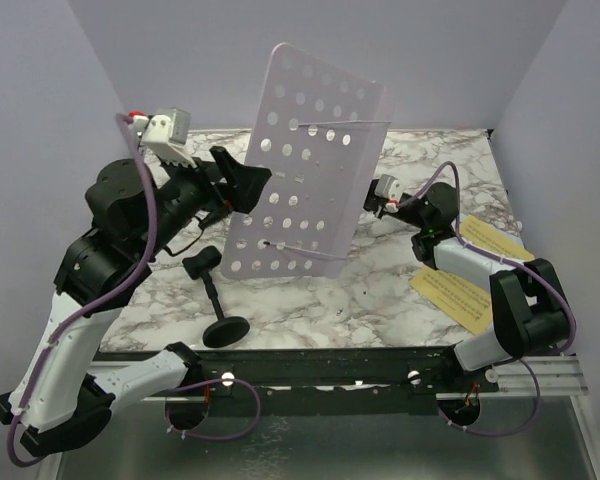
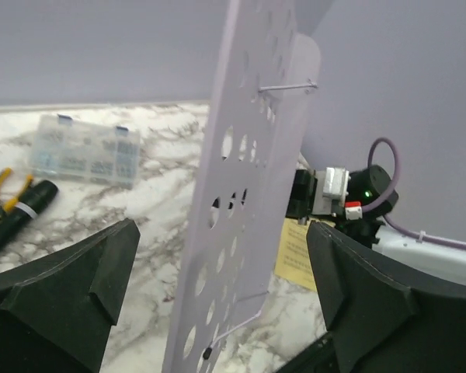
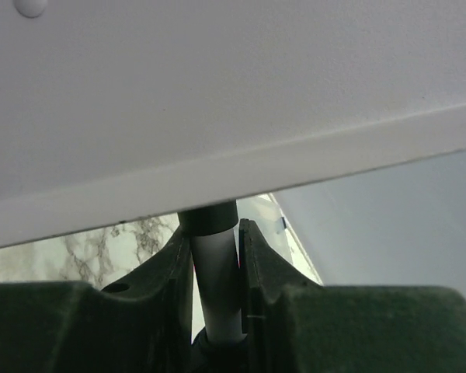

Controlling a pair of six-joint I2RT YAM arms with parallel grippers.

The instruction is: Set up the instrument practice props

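Right claw pinches the pole of the lilac music stand (image 1: 310, 165) while the left claw gapes wide around the panel's edge.

The right gripper (image 3: 216, 252) has its fingers (image 3: 159, 287) pressed onto the pale pole (image 3: 217, 299) just under the panel, below a dark collar. The left gripper (image 2: 225, 268) is spread wide, with the hole-punched panel standing edge-on between its fingers (image 2: 78, 287) and touching neither. The stand is held on its side above the table, its panel tilted, and hides most of the right claw from the top view. The short black mic stand (image 1: 218, 305) is near the front edge, left of the panel. The yellow sheet-music pages (image 1: 458, 295) lie flat on the right, under the right arm. Far left lie the black microphone (image 2: 19, 211), yellow-handled pliers (image 2: 0, 186) and a clear compartment box (image 2: 81, 151), well apart from the stand.
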